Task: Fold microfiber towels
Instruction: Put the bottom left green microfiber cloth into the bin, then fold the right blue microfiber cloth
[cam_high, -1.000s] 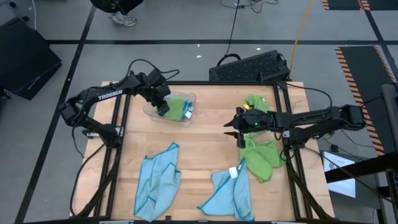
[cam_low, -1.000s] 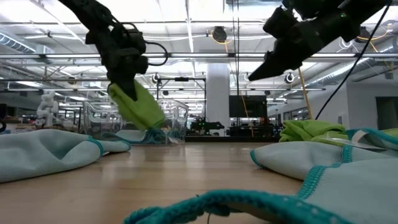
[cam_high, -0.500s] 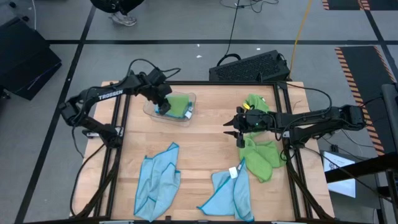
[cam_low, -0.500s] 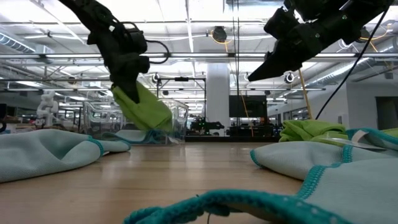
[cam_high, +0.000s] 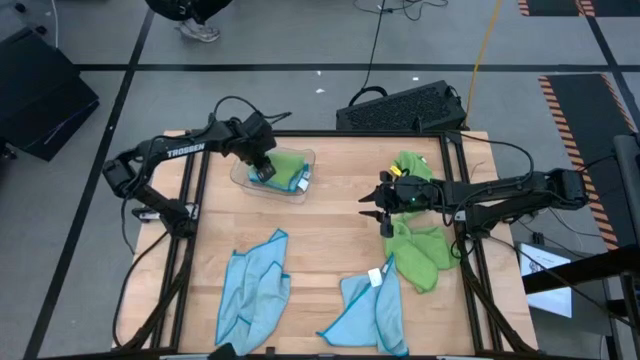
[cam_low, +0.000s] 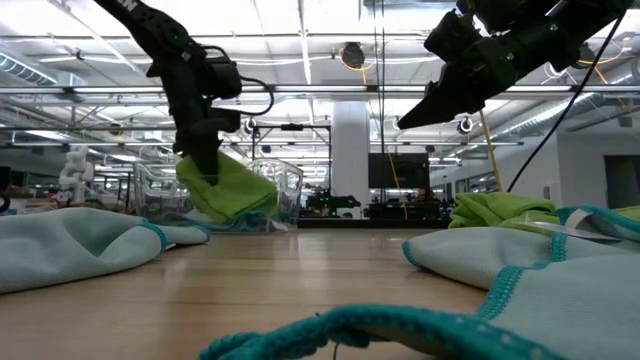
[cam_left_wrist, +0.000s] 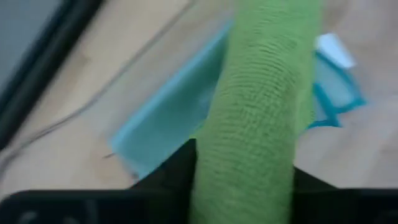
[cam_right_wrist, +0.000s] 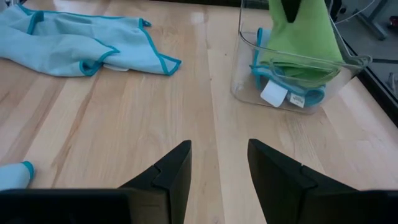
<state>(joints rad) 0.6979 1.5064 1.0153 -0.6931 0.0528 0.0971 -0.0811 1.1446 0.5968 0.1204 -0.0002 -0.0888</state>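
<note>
A folded green towel (cam_high: 284, 168) is held over the clear tray (cam_high: 305, 189) by the left gripper (cam_high: 262, 170), its lower end already inside. The right gripper (cam_high: 385, 222) is kept empty, fingers parted, above the counter (cam_high: 320, 240) beside a green pile (cam_high: 420, 245).

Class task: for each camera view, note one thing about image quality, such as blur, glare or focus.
Left wrist view: the green towel is blurred. Low view: bright ceiling lights behind, near blue towel soft. Right wrist view: wooden table sharp. High view: evenly lit.
</note>
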